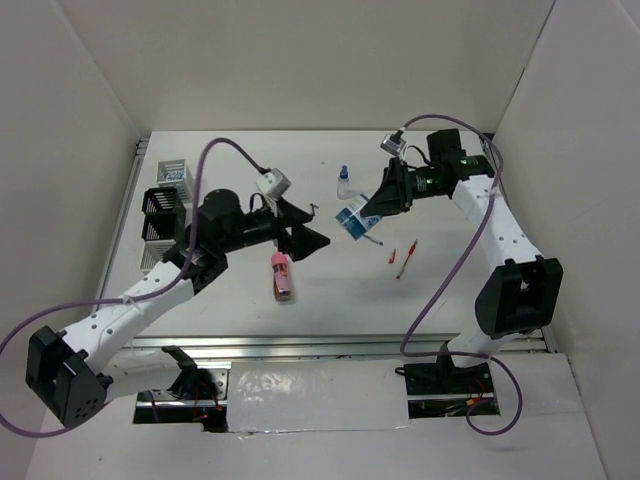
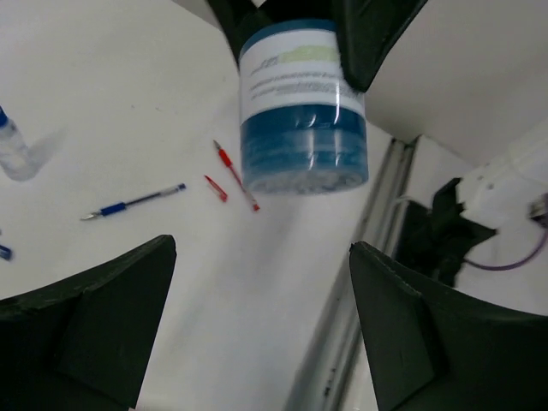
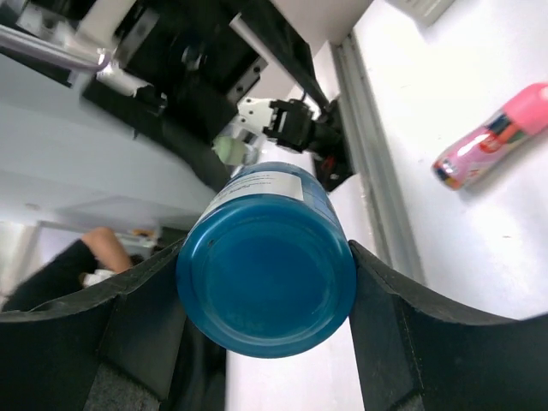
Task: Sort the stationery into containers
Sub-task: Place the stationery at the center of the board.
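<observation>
My right gripper (image 1: 366,214) is shut on a round blue-white tin (image 1: 350,222), held in the air above the middle of the table. In the right wrist view its fingers (image 3: 390,291) press both sides of the tin (image 3: 265,274). My left gripper (image 1: 308,237) stands open and empty just left of the tin, facing it; the left wrist view shows the tin (image 2: 304,111) ahead of the left gripper (image 2: 263,248). On the table lie a pink round bottle (image 1: 282,275), a red pen (image 1: 407,258), a short red piece (image 1: 392,255), a blue pen (image 2: 137,203) and a small blue-capped bottle (image 1: 344,182).
A row of small containers stands along the left edge: a white slotted box (image 1: 172,175), two black mesh boxes (image 1: 165,203) and another white one (image 1: 150,258). White walls enclose the table. A metal rail (image 1: 340,343) runs along the near edge.
</observation>
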`<state>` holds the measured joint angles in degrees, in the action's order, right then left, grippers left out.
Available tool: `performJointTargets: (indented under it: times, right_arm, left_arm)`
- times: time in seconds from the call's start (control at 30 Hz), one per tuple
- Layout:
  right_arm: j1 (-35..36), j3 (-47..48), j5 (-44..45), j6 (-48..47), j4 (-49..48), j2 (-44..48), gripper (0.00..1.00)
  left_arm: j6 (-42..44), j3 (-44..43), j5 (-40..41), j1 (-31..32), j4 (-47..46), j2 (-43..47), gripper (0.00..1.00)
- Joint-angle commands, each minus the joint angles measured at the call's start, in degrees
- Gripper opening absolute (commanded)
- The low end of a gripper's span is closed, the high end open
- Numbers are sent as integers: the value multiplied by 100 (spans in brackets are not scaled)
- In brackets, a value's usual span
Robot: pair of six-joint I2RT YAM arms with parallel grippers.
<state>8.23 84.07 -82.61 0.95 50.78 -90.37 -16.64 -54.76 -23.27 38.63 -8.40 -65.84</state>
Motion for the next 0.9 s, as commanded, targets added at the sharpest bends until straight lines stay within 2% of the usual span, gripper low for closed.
performJointTargets:
  times: [0.0, 0.13, 0.3, 0.43, 0.53, 0.57, 0.63, 0.67, 0.73, 0.77, 0.83, 0.87]
  right_arm:
    - [-304, 618, -1398, -1509, 1413, 151, 0]
    - [-480, 935, -1416, -2080, 1978, 186, 0]
    - [-366, 953, -1407, -1555, 1602, 467, 0]
    - [-322, 918, -1407, -1336, 1373, 696, 0]
    - [-269, 1032, -1407, -1246, 1232, 836, 0]
    - [-243, 1171, -1407, -1229, 1197, 845, 0]
    - [-120, 1409, -1398, -1264, 1206, 828, 0]
    - [-59, 1488, -1407, -1281, 1197, 793, 0]
    - [134, 1646, -1398, -1360, 1171, 740, 0]
    - [187, 1708, -1398, -1396, 1197, 662, 0]
    - [415, 1866, -1407, -1422, 1197, 530, 0]
    - [495, 1911, -1407, -1387, 1162, 477, 0]
  left_arm:
    - [-2095, 228, -1713, -566, -407, 396, 94]
    - [-2852, 98, -1655, -646, -504, 538, 99]
    - [-3740, -464, -1409, -795, -312, 371, 99]
    - [-4329, -764, -1417, -1251, -118, 186, 99]
    - [-4610, -694, -2162, -1507, -205, -129, 99]
    - [-4881, -554, -2704, -1577, -214, -357, 99]
    - [-5451, -343, -3217, -1666, -598, -534, 99]
    - [-5664, -107, -3419, -1683, -1193, -526, 99]
    - [-5954, -8, -3500, -1561, -1759, -465, 99]
    - [-6025, 18, -3527, -1491, -2344, -421, 99]
    - [-5930, -26, -3431, -1280, -2560, -333, 99]
    - [-5912, -26, -3395, -1227, -2979, -315, 99]
